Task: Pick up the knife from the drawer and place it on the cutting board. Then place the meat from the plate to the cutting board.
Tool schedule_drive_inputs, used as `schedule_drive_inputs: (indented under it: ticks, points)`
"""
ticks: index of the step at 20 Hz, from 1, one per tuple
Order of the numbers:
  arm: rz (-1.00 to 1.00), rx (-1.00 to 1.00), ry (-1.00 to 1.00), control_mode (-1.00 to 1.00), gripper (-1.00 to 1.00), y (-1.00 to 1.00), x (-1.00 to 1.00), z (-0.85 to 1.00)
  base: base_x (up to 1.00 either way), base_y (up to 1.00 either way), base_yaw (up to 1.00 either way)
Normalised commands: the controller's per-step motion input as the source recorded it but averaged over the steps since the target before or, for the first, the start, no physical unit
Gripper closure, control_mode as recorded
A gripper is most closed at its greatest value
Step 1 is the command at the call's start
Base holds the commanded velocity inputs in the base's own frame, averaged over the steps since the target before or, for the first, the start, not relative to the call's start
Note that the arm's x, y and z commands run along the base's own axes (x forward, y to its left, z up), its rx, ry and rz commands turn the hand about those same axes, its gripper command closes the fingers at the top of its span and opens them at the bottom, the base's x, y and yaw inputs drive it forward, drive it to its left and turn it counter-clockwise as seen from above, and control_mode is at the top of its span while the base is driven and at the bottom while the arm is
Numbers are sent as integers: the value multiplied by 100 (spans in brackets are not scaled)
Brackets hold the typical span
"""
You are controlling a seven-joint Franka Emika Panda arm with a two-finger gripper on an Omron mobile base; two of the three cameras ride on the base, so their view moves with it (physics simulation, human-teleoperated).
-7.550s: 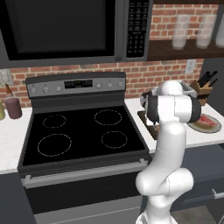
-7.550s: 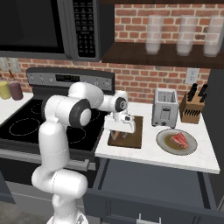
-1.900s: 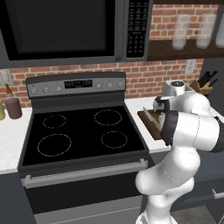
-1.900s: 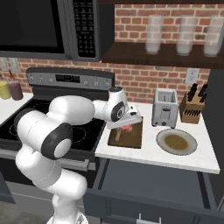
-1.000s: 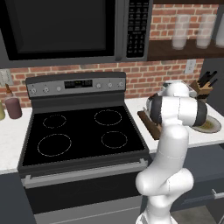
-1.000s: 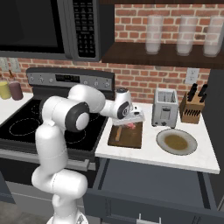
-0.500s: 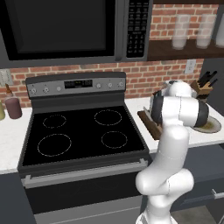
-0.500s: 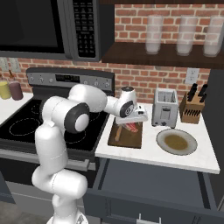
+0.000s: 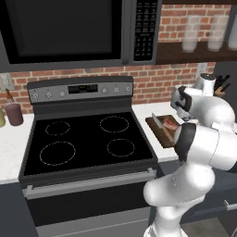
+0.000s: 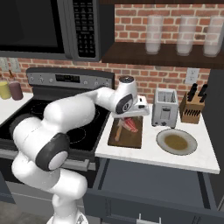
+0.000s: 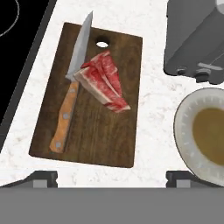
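The dark brown cutting board (image 11: 111, 144) lies on the white counter beside the stove. On it rests the knife (image 11: 65, 118), blade pointing to the board's hole. The red-pink meat (image 11: 103, 83) lies against the blade, near the board's middle. My gripper (image 11: 112, 181) hovers above the board's near edge, open, with nothing between its fingertips (image 11: 41, 177). From the right base view the gripper (image 10: 127, 116) hangs just over the meat (image 10: 130, 126) and board (image 10: 129, 136). The beige plate (image 10: 176, 142) is bare. The drawer (image 10: 148, 179) below the counter stands pulled out.
A silver toaster (image 10: 166, 107) stands behind the plate, and a knife block (image 10: 193, 109) sits at the far right by the wall. The black stove top (image 9: 85, 141) lies left of the board (image 9: 161, 132). Bottles (image 9: 14, 113) stand on the far left counter.
The meat has gone from the plate to the board. The gripper has let go of it and risen off the board, and the arm's elbow has swung.
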Motion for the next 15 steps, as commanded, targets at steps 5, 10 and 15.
schedule_drive_inputs:
  ticks: [5, 10, 15]
  points:
    - [0, 0, -15, -100, -100, 35, -100, 72, 0, 0, 0]
    - [2, -4, -1, -100, -100, 84, -100, 73, 0, 0, 0]
    - [4, -14, 4, -100, -100, 100, -100, 47, 0, 0, 0]
